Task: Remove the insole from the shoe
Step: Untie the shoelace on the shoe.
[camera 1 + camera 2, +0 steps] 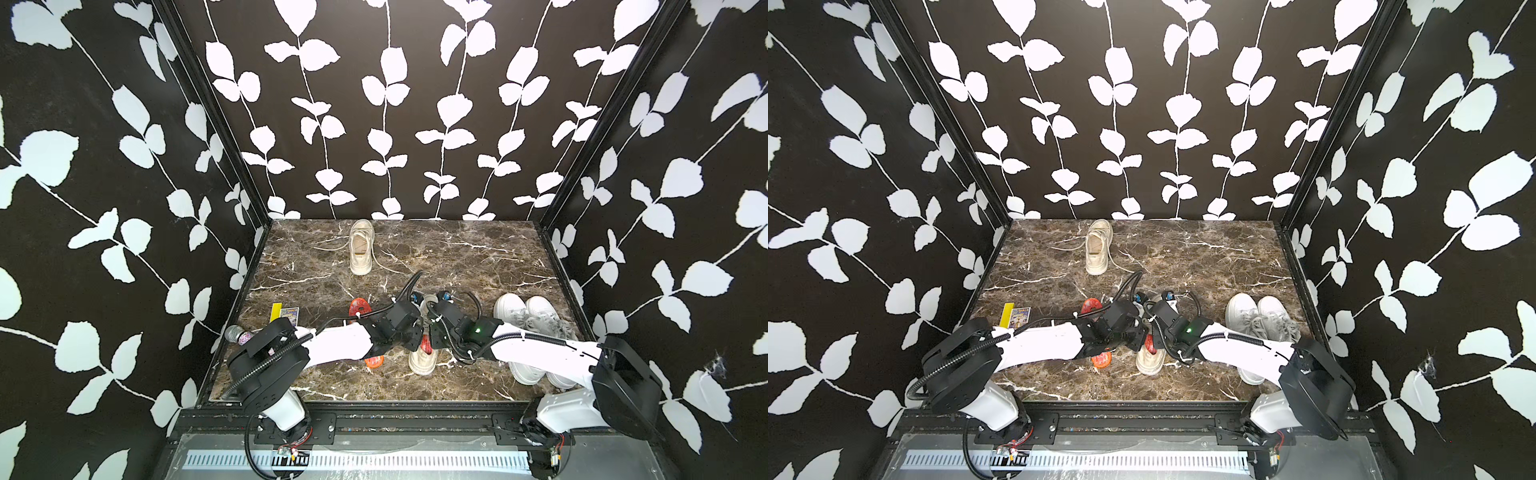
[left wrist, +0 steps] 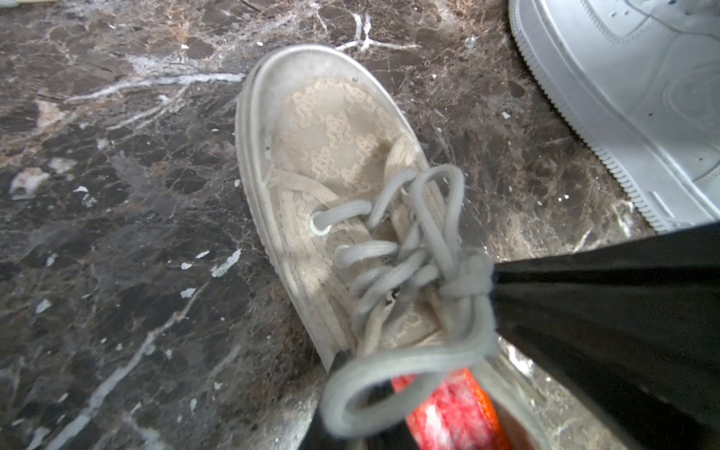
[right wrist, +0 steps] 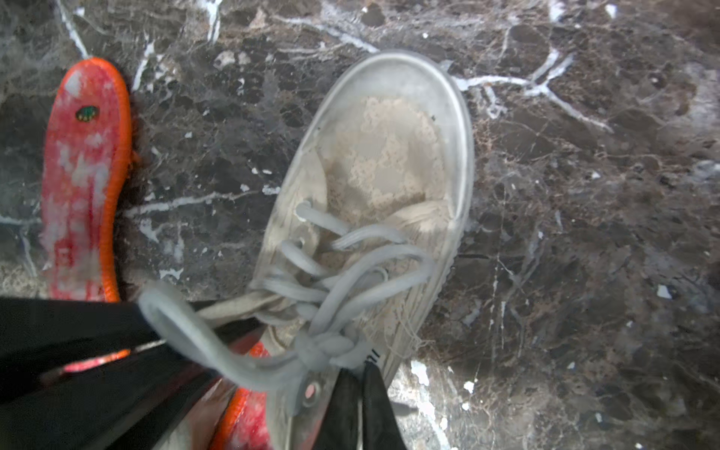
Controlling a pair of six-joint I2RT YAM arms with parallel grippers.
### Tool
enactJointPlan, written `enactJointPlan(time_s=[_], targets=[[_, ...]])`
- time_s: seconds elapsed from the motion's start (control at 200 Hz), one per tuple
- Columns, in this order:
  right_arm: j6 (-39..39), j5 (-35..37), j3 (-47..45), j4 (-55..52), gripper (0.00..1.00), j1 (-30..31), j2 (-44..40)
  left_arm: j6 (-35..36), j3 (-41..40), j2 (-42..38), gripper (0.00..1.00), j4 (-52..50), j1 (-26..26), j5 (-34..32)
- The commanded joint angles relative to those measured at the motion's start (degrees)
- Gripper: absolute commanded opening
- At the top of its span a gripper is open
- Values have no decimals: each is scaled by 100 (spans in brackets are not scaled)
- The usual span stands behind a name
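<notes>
Item: beige laced shoe [image 1: 422,361], standing on the marble table [image 1: 478,257] with its toe away from the robot; every place below is given from this shoe. Contents: a red insole [image 2: 448,417], which is the task's thing, lies inside the shoe, and only a strip of it shows in the opening behind the laces. The left gripper [image 3: 226,343] reaches into that opening from the shoe's left. Its jaws are together and appear pinched on the insole's edge, though the lace loop hides the tips; this is judged to be the grip for drawing the insole out. The right gripper [image 3: 360,393] is at the shoe's right side, just under the lace knot [image 3: 323,350]. Its jaws are pressed together on the rim of the upper by the top eyelet, probably to pin the shoe down so that only the insole moves. Just left of the shoe, a loose insole [image 3: 85,175] of the same red with an orange edge lies flat on the marble, partly under the left arm. To the right, a pair of white sneakers [image 1: 528,320] stands clear of the work. Well beyond the shoe, by the back wall, sits a second beige shoe [image 1: 360,247]. Status: extraction not yet done; both grips appear set.
</notes>
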Motion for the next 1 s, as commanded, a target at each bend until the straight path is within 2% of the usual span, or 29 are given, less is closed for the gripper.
enactJointPlan(time_s=[0.0,0.12,0.991], targets=[[83,233,-12,-168,1,-32,-132,-100,102,-97,7,-157,-16,-337],[188,379,-120,-322,0,-39,-304,-218,62,-175,0,-231,-7,-622],[884,628,-884,-745,0,-424,-1454,-865,-272,-362,0,-333,331,-1134]])
